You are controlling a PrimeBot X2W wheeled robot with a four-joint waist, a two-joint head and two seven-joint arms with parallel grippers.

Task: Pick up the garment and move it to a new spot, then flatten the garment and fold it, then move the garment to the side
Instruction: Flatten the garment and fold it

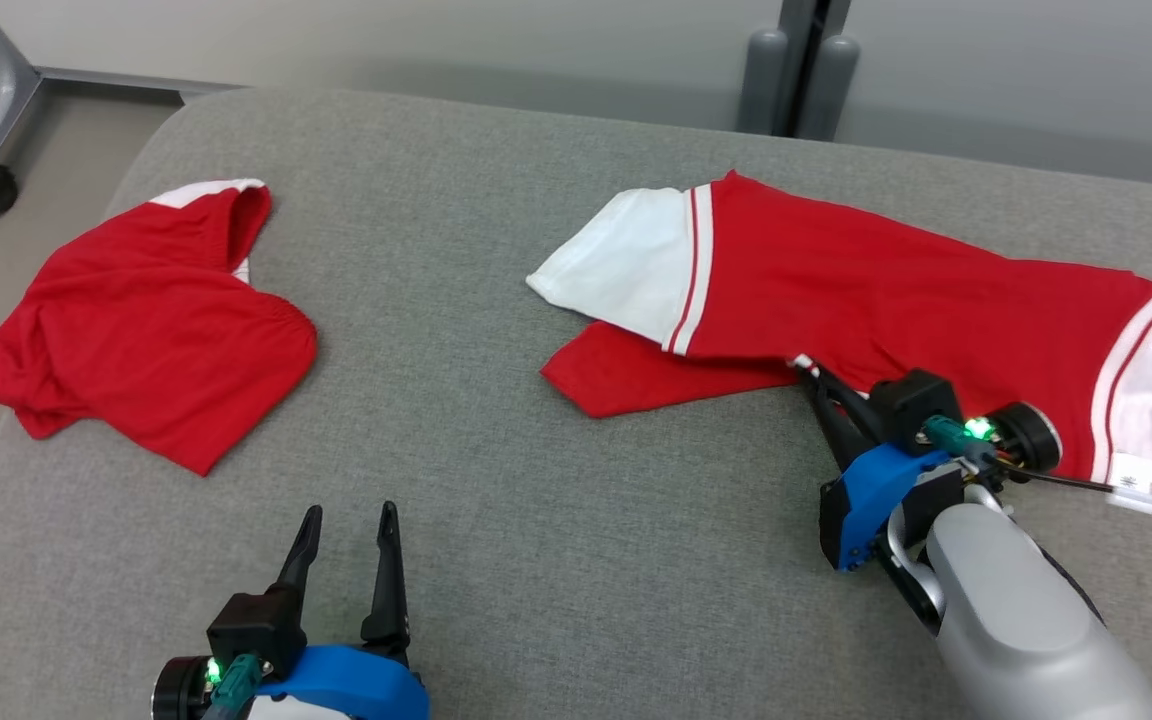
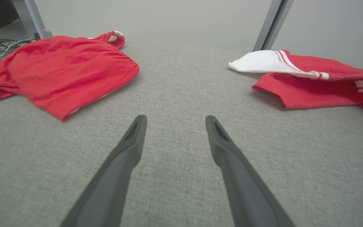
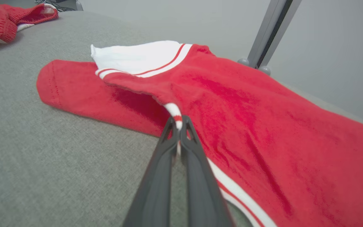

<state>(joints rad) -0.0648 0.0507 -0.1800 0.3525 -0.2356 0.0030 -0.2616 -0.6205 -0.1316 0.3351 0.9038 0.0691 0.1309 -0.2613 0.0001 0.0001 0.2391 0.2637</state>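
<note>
The head view looks forward and down from above the grey table (image 1: 536, 520), with the crumpled shirt (image 1: 146, 330) at left and the striped shirt (image 1: 886, 300) at right. The left wrist view sits low, looking along the left gripper (image 2: 175, 117) across the table toward the wall; it shares both shirts. The right wrist view, low and closest, looks along the right gripper (image 3: 177, 121) at the striped shirt, with the crumpled shirt at upper left.

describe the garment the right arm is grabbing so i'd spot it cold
On the grey fabric-covered table, look to the robot's right. There lies the long red garment with white striped-trim ends, its near edge pinched by the right gripper, jaws shut. The crumpled, nearly all-red garment on the left lacks those broad white panels.
</note>
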